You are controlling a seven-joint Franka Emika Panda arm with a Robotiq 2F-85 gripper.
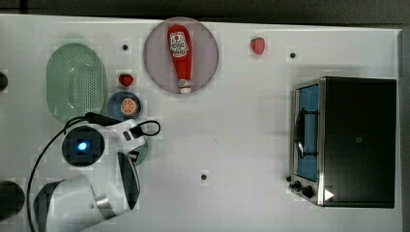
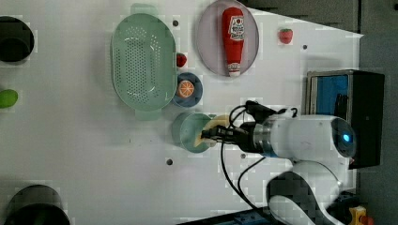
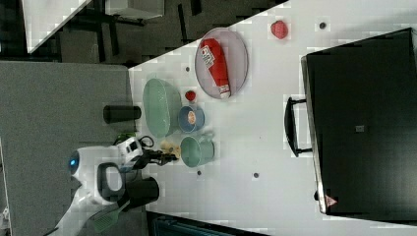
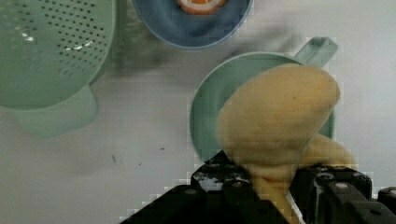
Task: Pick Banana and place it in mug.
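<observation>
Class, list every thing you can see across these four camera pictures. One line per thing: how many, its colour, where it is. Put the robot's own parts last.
banana: 1, pale yellow, held in the gripper over the mug's mouth
mug: 1, mint green, on the table beside the blue cup
blue cup: 1, blue, holds an orange slice, next to the basket
basket: 1, green, perforated, oval, at the top view's left
ketchup bottle: 1, red, lying on the plate
plate: 1, grey, round
strawberries: 2, red, one near the plate, one by the blue cup
oven: 1, black, at the top view's right
table: 1, white
gripper: 1, black, closed on the banana
arm: 1, white
</observation>
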